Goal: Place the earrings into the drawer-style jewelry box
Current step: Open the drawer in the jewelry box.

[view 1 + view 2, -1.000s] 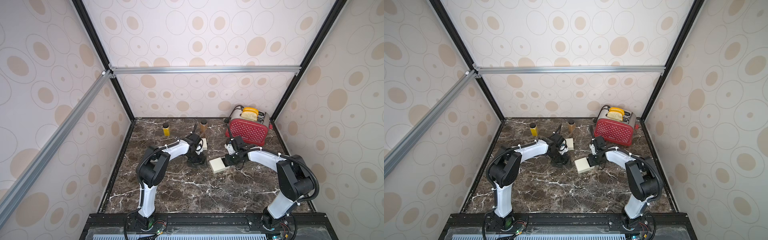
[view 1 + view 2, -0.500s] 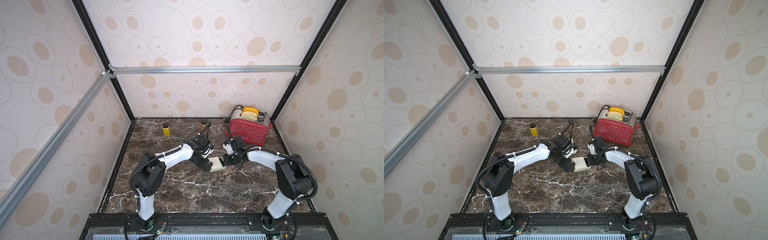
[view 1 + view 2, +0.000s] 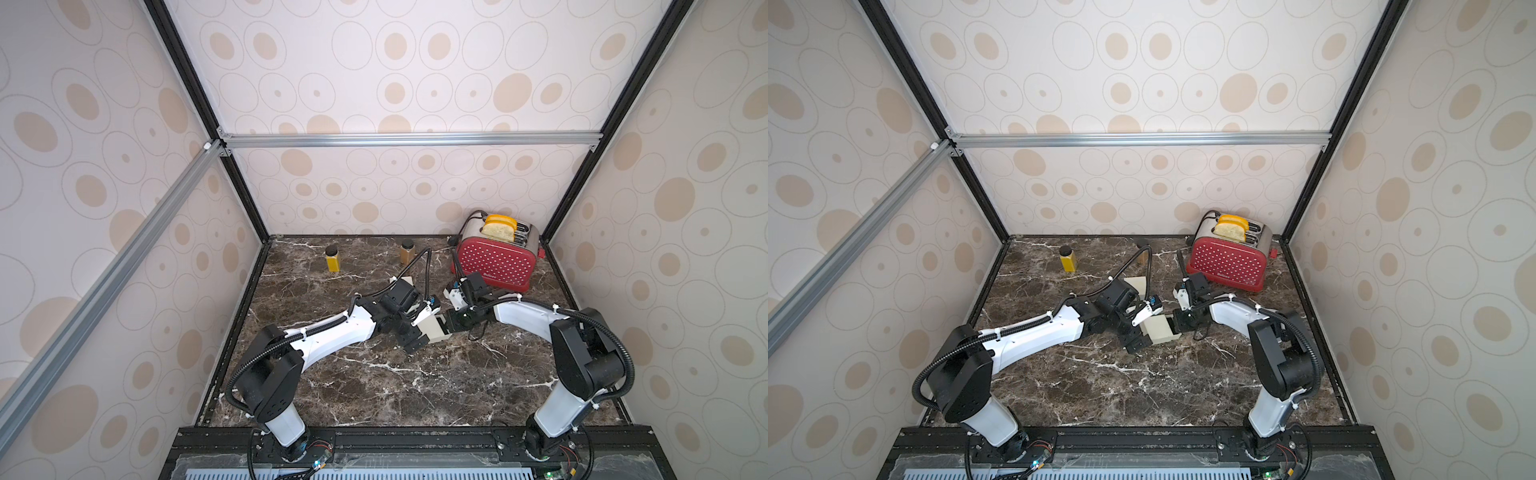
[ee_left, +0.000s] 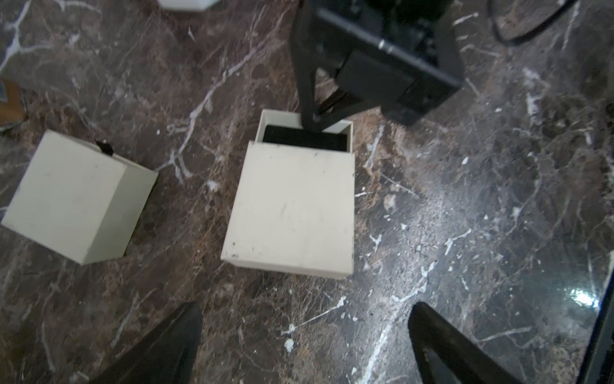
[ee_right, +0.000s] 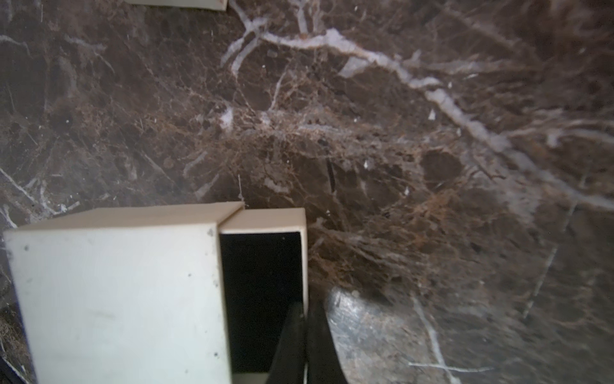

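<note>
The cream drawer-style jewelry box (image 4: pixel 292 206) lies mid-table, in both top views (image 3: pixel 434 328) (image 3: pixel 1160 328). Its black-lined drawer (image 4: pixel 304 138) (image 5: pixel 262 282) is pulled out a short way. My right gripper (image 5: pixel 305 309) (image 4: pixel 314 121) is shut on the drawer's front wall, one finger inside and one outside. My left gripper (image 4: pixel 304 311) (image 3: pixel 417 328) hovers wide open at the box's closed end, holding nothing. No earrings show in any view.
A second cream box (image 4: pixel 69 196) (image 3: pixel 1138 284) with a black tab sits behind the left arm. A red toaster (image 3: pixel 494 262) with toast stands back right. A yellow jar (image 3: pixel 332 258) and a brown jar (image 3: pixel 406 252) stand along the back.
The left arm rose and turned beside the jewelry box and its jaws opened wide. The right gripper closed on the drawer's wall, and the drawer now shows a dark gap.
</note>
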`<state>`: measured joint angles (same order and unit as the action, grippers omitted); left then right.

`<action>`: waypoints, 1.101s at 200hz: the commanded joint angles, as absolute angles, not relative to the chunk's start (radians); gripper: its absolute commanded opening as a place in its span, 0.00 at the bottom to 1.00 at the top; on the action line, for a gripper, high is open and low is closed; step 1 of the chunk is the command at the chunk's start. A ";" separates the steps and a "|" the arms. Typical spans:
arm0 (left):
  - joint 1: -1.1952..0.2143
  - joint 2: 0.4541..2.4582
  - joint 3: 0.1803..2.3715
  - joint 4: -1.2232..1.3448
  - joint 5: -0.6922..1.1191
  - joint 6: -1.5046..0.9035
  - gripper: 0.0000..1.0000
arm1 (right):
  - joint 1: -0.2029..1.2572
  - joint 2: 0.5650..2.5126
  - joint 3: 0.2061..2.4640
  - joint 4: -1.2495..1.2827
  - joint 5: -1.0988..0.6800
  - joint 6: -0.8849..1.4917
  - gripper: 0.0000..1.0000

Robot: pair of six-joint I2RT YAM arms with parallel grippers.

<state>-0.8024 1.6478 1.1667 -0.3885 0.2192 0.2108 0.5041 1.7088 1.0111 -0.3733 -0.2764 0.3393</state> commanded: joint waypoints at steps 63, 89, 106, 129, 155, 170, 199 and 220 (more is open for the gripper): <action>-0.804 1.750 1.184 -0.311 0.264 0.323 0.99 | 0.532 1.647 0.982 -0.359 -0.291 0.350 0.00; -0.804 1.794 1.204 -0.329 0.242 0.327 0.99 | 0.533 1.629 0.973 -0.358 -0.283 0.350 0.00; -0.804 1.814 1.217 -0.335 0.233 0.324 0.99 | 0.533 1.623 0.968 -0.357 -0.284 0.351 0.00; -0.804 1.828 1.234 -0.338 0.228 0.319 0.99 | 0.533 1.618 0.961 -0.355 -0.284 0.353 0.00; -0.804 1.832 1.247 -0.342 0.220 0.321 0.99 | 0.536 1.614 0.957 -0.357 -0.280 0.353 0.00; -0.804 1.829 1.251 -0.350 0.222 0.328 0.99 | 0.538 1.614 0.956 -0.356 -0.278 0.351 0.00; -0.803 1.823 1.264 -0.375 0.247 0.322 0.99 | 0.538 1.615 0.955 -0.357 -0.278 0.353 0.00; -0.797 1.822 1.269 -0.381 0.266 0.304 0.95 | 0.540 1.613 0.955 -0.357 -0.276 0.353 0.00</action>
<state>-0.8028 1.8278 1.2247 -0.3424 0.2379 0.2852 0.5278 1.6417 0.9680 -0.3542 -0.2810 0.3515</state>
